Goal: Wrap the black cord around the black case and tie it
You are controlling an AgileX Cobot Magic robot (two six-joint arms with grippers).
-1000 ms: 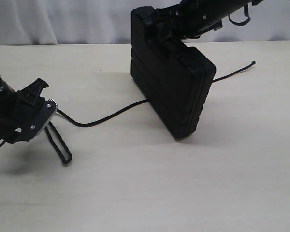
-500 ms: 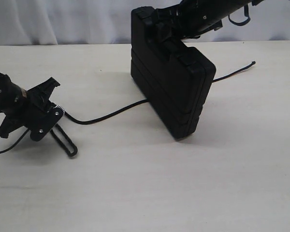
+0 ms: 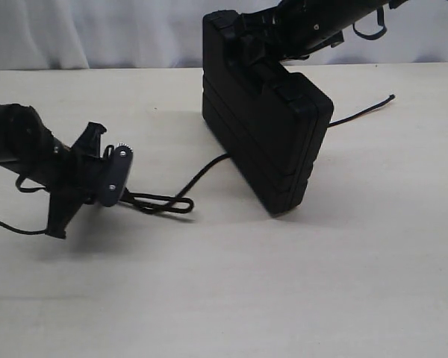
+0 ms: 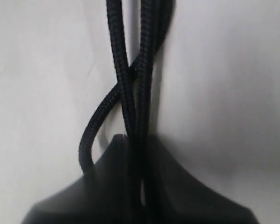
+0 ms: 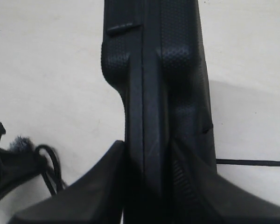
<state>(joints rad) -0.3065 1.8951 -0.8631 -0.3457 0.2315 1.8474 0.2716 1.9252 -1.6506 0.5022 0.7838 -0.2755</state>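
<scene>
Nipped nearly shut on doubled long thin black braided cord [image 4: 142, 65]: left pincer [image 4: 135, 144], strands trailing ahead of its tips. Clamped between right pincer [image 5: 147, 154] jaws — flat ribbed matte black plastic case [image 3: 265, 127], on edge. Could lose a strand when pulling — shallow bite, thin cord.

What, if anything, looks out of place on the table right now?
Nothing damaged. The black case is not lying flat: it stands on edge, clamped by the right gripper. The black cord is not wrapped around it yet; it disappears at the case's base and reappears beyond, its looped end pinched in the left gripper.
</scene>
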